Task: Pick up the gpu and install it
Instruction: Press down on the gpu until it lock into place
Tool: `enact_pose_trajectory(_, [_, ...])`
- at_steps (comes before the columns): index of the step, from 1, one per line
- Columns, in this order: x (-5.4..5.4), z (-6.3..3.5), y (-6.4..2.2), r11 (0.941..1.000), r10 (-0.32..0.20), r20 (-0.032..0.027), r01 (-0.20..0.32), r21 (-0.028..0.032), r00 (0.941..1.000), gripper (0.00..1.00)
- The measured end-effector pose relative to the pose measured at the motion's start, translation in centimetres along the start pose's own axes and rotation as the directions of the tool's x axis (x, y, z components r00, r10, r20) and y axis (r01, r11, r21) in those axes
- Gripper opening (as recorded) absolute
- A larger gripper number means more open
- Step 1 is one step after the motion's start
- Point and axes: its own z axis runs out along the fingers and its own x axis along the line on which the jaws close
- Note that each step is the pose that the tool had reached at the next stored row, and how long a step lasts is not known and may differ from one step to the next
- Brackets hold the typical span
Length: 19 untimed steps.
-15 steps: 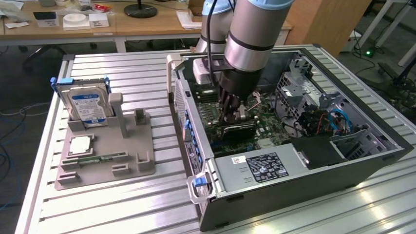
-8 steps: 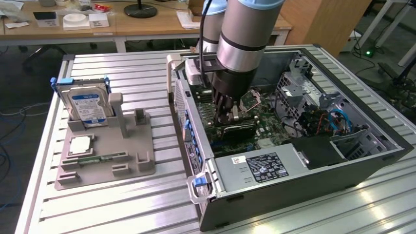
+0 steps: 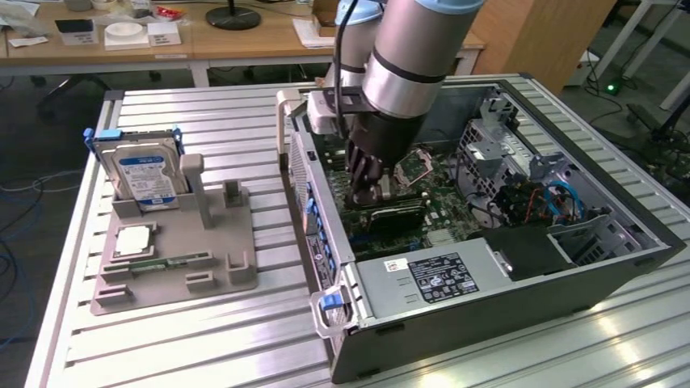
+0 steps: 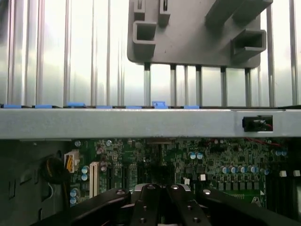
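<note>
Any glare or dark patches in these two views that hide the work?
Exterior view: ceiling light streaks the ribbed metal table; inside the computer case it is dim, so the gpu under the gripper reads dark. Wrist view: the table slats glare near white behind the grey holder tray; the motherboard is evenly lit.

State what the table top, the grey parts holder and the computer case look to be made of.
Table top: ribbed metal, likely aluminium, with a bright brushed sheen and parallel grooves.
Grey parts holder: matte plastic, possibly printed; dull, uniform grey, blocky moulded pockets.
Computer case: sheet metal, probably steel; thin folded edges, dark outside and bare grey inside.
</note>
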Motion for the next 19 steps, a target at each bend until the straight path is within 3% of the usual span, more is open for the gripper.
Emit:
enact_pose_trajectory(5, [0.00, -0.05, -0.22, 0.9960, 0.006, -0.0015, -0.006, -0.0894, 1.0000, 0.10])
enact_pose_trajectory(6, [0.00, -0.05, -0.22, 0.9949, 0.006, -0.0020, -0.007, -0.1011, 1.0000, 0.10])
enact_pose_trajectory(7, [0.00, -0.06, -0.22, 0.9942, 0.007, -0.0024, -0.007, -0.1075, 1.0000, 0.10])
enact_pose_trajectory(19, [-0.03, 0.39, -0.23, 0.9935, 0.006, -0.0033, -0.006, -0.1133, 1.0000, 0.10])
